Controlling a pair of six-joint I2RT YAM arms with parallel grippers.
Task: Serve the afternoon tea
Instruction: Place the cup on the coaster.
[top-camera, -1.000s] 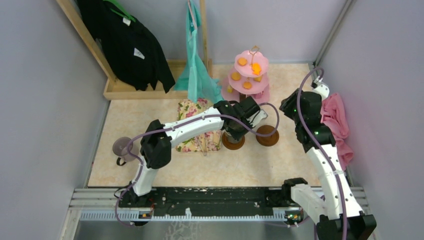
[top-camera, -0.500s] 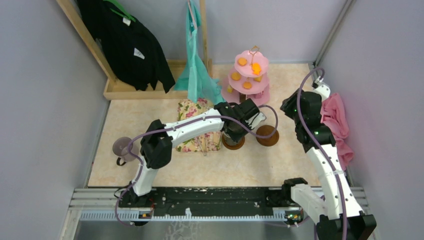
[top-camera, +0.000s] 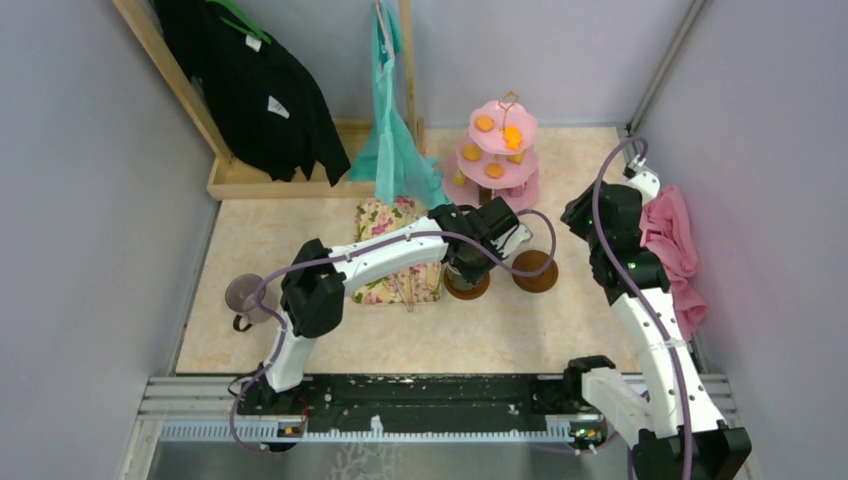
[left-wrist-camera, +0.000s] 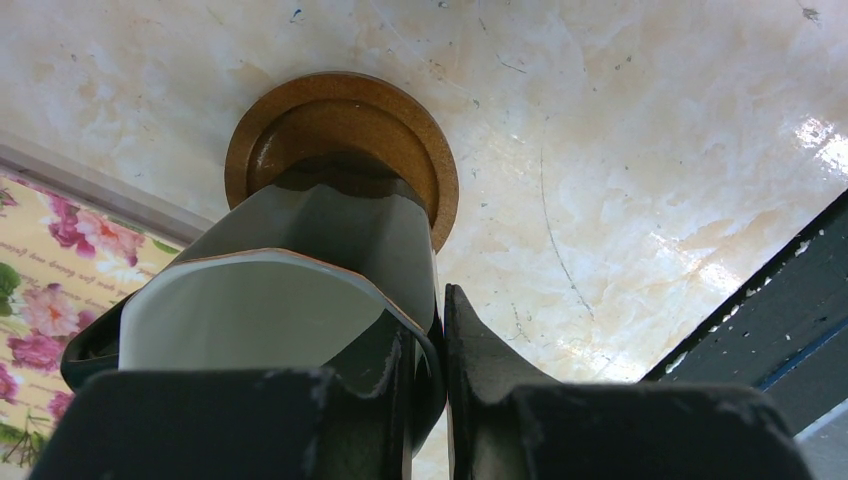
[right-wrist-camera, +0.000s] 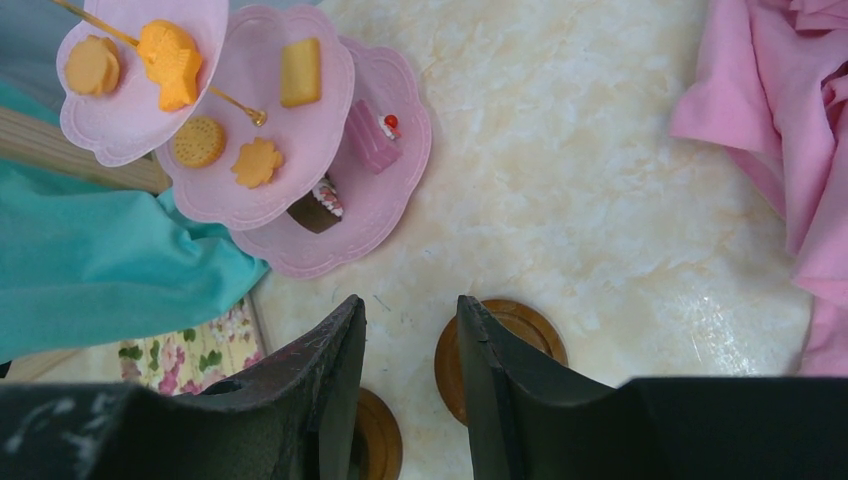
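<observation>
My left gripper (left-wrist-camera: 440, 335) is shut on the wall of the cream mug (left-wrist-camera: 300, 270), one finger inside the rim and one outside. The mug hangs upright, its base at the middle of the left brown saucer (left-wrist-camera: 340, 115); whether they touch I cannot tell. In the top view this gripper (top-camera: 470, 258) covers the mug above that saucer (top-camera: 467, 288). The second saucer (top-camera: 535, 272) lies bare to its right. The mauve-grey mug (top-camera: 245, 297) stands at the far left. The pink three-tier stand (top-camera: 500, 150) carries several snacks (right-wrist-camera: 170, 62). My right gripper (right-wrist-camera: 410, 305) hovers part open and empty, behind and to the right of the saucers.
A flowered tray (top-camera: 385, 225) lies under my left forearm. A teal garment (top-camera: 395, 150) and a black one (top-camera: 250, 90) hang on the wooden rack at the back. A pink cloth (top-camera: 672, 240) is bunched against the right wall.
</observation>
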